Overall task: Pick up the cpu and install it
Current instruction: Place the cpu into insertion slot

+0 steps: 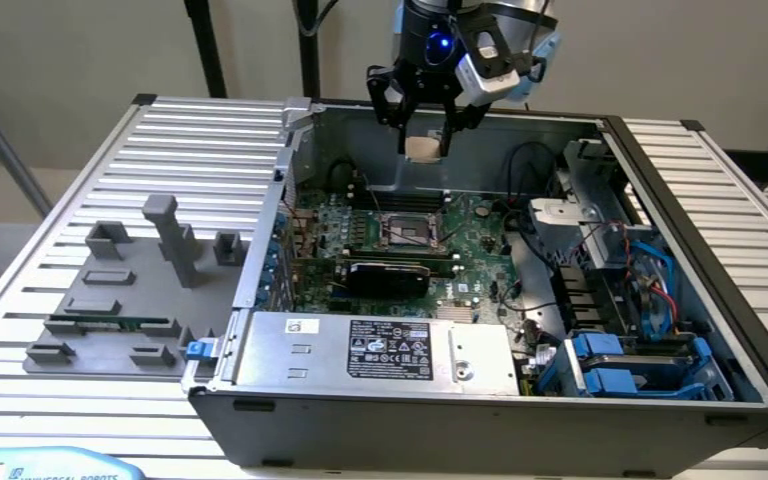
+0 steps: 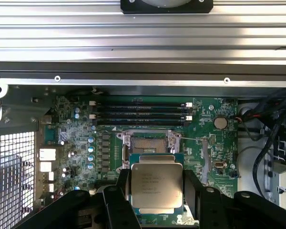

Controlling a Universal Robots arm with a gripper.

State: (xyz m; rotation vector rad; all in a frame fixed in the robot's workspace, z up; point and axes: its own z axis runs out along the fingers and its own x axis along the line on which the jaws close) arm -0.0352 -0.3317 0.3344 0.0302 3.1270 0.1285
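End effector (image 1: pixel 423 135) pinched the cpu (image 1: pixel 423 149) by two opposite edges, chip held in the air over the open computer case (image 1: pixel 357 420), above the green board (image 2: pixel 205 143) near its socket (image 2: pixel 149 143), case sat on the slatted desk (image 1: pixel 91 150)

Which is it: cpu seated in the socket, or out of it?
Out. The cpu is clamped between the fingers, above the green board; the socket lies bare.
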